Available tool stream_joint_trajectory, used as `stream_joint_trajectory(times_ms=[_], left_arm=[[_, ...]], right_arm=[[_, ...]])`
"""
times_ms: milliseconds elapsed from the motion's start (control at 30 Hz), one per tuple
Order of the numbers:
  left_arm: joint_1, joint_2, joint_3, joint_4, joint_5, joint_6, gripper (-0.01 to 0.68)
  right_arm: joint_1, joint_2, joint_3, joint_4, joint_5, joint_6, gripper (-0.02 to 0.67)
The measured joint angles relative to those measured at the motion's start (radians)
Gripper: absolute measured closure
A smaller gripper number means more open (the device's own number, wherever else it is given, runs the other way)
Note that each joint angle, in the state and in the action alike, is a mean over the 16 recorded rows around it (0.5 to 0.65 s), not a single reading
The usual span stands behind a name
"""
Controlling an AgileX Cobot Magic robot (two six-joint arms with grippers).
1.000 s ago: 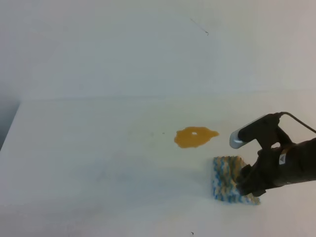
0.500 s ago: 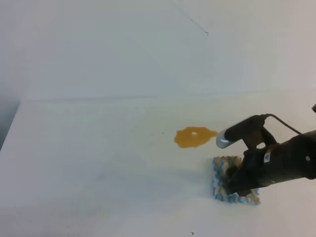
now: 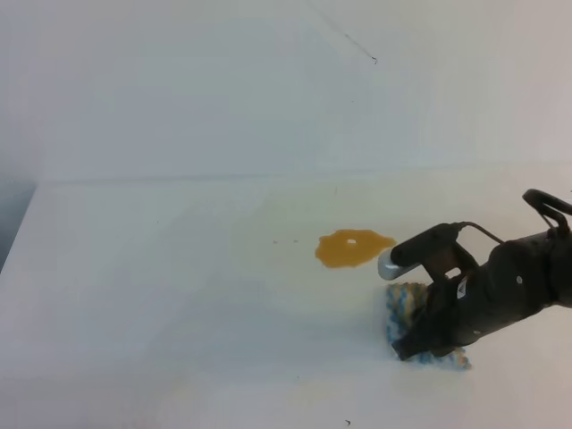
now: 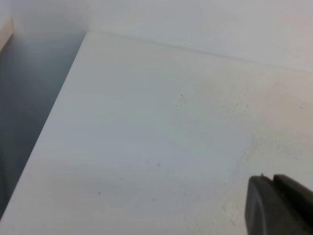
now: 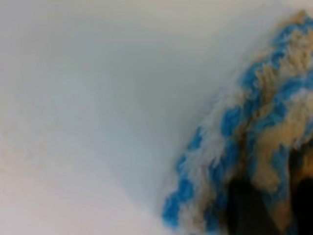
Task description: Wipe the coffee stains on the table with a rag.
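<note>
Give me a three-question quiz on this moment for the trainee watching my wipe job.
1. True or false: the rag already covers the coffee stains.
2. Which hand is down on the rag: left or right?
3. Multiple choice: where does the rag lie from the stains in the high view? A) behind, nearer the wall B) in front and slightly right C) far left

Key: 1 false, they lie apart on the table. 2 the right hand. 3 B.

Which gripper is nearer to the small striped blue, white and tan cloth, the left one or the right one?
Right. The right gripper is down on the striped blue, white and tan rag, fingers on the cloth. The left gripper shows only over bare white table, away from it.
</note>
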Motion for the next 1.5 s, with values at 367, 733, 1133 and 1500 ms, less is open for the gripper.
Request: stream_joint_trajectory(times_ms=[367,733,1133,1500], left_arm=[[0.0,-0.002,0.003,0.0,-0.001,0.001,0.674],[0.0,-0.002,0.003,0.0,-0.001,0.001,0.674],[0.0,0.0,0.0,0.0,0.0,0.0,0.674],[0.0,0.0,0.0,0.0,0.0,0.0,0.674]], right_arm=[[-0.039,0.056,-0.283,-0.075,0.115,-0.04,0.652],[-0.124,0.28,-0.673,-0.097,0.305,0.045,0.652],[-0.076,0.408,-0.757,0.046,0.311,0.084,0.652],[0.052,0.437,-0.788,0.047,0.256,0.083,0.652]])
